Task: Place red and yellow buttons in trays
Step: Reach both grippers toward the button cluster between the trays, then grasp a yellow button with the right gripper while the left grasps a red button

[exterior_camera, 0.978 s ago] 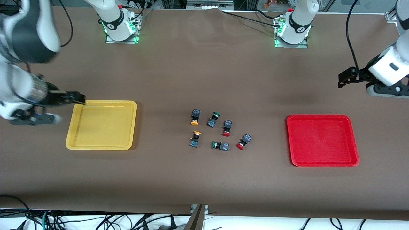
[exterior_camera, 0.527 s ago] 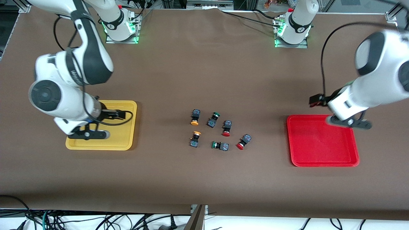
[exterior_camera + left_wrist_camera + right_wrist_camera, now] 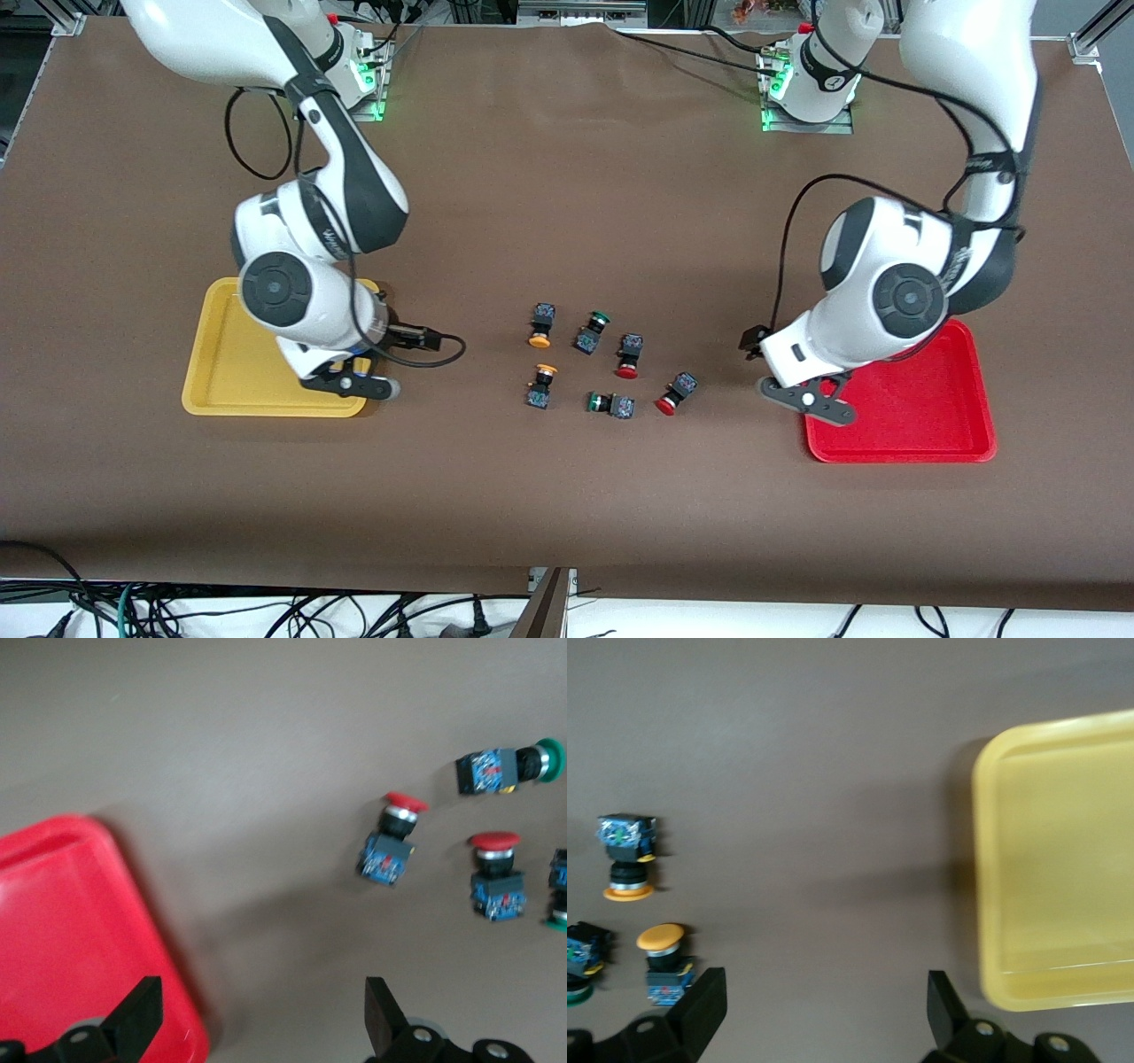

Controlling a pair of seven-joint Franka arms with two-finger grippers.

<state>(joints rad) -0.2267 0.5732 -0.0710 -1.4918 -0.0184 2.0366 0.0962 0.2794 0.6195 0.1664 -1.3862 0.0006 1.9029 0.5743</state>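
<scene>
Buttons (image 3: 611, 363) lie clustered on the surface between my claws, none in the trays (image 3: 921, 425). My left claw (image 3: 257, 1028) and right claw (image 3: 819, 1014) hang spread wide; I should center each over one cap before descending.

We see the counter (image 3: 567, 204) covered with a matt brown sheet that looks like paper or thin cloth, with light creases. The yellow tray (image 3: 217, 354) and the red tray (image 3: 930, 416) look like smooth plastic with a soft shine. The buttons (image 3: 540, 324) have matt black plastic bodies and smooth coloured caps. The arms have glossy white shells, and each tool has matt black fingers (image 3: 137, 1028).
</scene>
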